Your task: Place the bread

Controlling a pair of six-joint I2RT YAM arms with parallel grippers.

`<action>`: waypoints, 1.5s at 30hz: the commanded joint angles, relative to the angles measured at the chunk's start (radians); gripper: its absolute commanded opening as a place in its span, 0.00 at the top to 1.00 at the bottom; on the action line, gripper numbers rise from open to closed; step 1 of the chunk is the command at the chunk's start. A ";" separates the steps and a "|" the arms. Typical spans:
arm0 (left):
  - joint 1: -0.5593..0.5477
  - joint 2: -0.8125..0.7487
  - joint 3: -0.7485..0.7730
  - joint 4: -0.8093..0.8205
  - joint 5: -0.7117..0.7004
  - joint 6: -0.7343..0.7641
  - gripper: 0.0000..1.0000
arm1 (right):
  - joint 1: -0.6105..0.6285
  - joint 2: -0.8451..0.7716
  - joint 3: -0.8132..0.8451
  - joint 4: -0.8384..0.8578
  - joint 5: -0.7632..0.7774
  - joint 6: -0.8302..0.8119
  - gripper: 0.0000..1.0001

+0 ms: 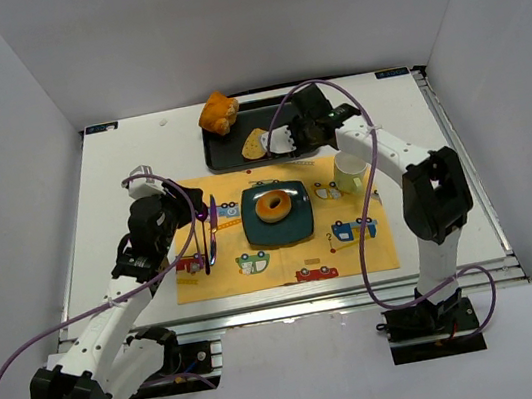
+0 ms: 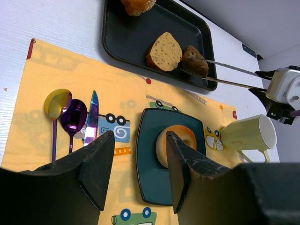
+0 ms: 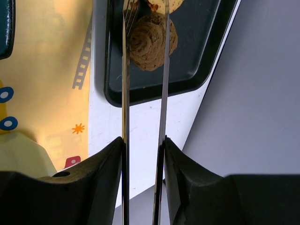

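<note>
Tongs (image 3: 124, 84) pinched in the right gripper (image 3: 143, 145) reach into the tray (image 1: 228, 150); the left gripper (image 2: 139, 140) hovers, jaws apart, above the placemat (image 1: 355, 251).

bread ring (image 2: 183, 133): near-left part hidden behind a finger of the left gripper (image 2: 140, 138).
orange pastry (image 2: 137, 5): cut off by the far edge, left wrist view.
speckled bread half (image 3: 164, 3): mostly cut off, right wrist view.
cup (image 3: 18, 154): blurred, cut by the left edge.
tongs (image 3: 124, 93): rear ends cut off by the bottom edge, right wrist view.
</note>
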 commanded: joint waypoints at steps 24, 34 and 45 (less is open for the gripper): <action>0.005 -0.011 0.017 0.004 -0.005 0.000 0.42 | 0.021 0.096 0.037 0.028 0.008 -0.156 0.54; 0.005 -0.001 0.022 0.009 -0.003 0.003 0.42 | 0.019 0.105 0.069 0.053 -0.025 -0.116 0.83; 0.005 -0.002 0.026 0.006 -0.003 0.005 0.42 | 0.016 -0.113 0.019 -0.005 -0.202 0.028 0.95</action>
